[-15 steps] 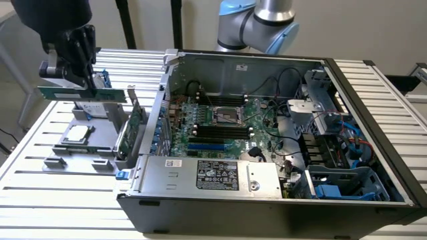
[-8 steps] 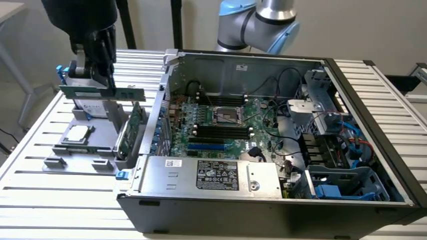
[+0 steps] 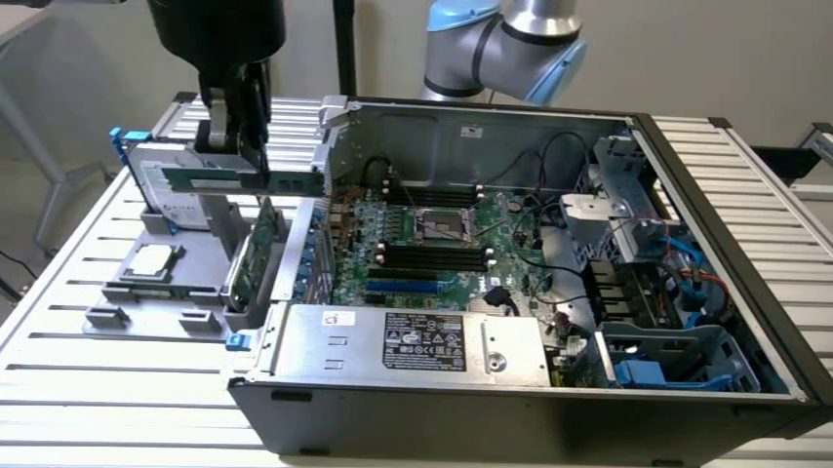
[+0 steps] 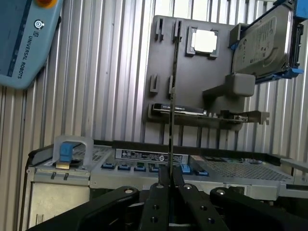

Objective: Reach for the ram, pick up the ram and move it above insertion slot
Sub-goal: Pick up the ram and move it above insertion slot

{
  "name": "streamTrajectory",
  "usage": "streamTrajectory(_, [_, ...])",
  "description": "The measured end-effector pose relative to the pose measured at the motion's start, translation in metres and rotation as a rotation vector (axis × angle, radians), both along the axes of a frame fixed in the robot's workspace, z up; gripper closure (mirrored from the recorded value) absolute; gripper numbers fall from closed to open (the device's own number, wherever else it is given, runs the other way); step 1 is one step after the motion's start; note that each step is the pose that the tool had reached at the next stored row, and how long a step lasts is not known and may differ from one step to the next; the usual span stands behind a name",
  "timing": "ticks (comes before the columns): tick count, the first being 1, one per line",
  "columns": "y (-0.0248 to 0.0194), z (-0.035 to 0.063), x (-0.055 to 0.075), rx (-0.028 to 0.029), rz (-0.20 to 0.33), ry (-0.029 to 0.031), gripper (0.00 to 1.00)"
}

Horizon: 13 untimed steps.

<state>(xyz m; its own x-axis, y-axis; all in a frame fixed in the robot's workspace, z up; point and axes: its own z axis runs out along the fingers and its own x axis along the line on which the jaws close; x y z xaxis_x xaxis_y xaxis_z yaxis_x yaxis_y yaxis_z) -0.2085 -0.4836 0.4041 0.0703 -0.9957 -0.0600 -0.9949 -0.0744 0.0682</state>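
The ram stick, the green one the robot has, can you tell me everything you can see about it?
The ram is a long, thin, flat green board with a pale label along its side. The gripper holds it from above, pinched between its dark fingers, so it hangs in the air on its long edge. It is lifted above the grey holder tray, at the exterior view's left of the open computer case. In the wrist view you see it edge-on, like a thin dark line.

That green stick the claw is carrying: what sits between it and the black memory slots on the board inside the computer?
In the exterior view, the ram hangs outside the case; the case's metal side wall stands between it and the slots.
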Motion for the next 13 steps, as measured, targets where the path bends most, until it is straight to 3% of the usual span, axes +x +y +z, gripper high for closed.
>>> streamTrajectory(13, [0.0019, -0.0031, 0.059, 0.0033, 0.0, 0.0, 0.86])
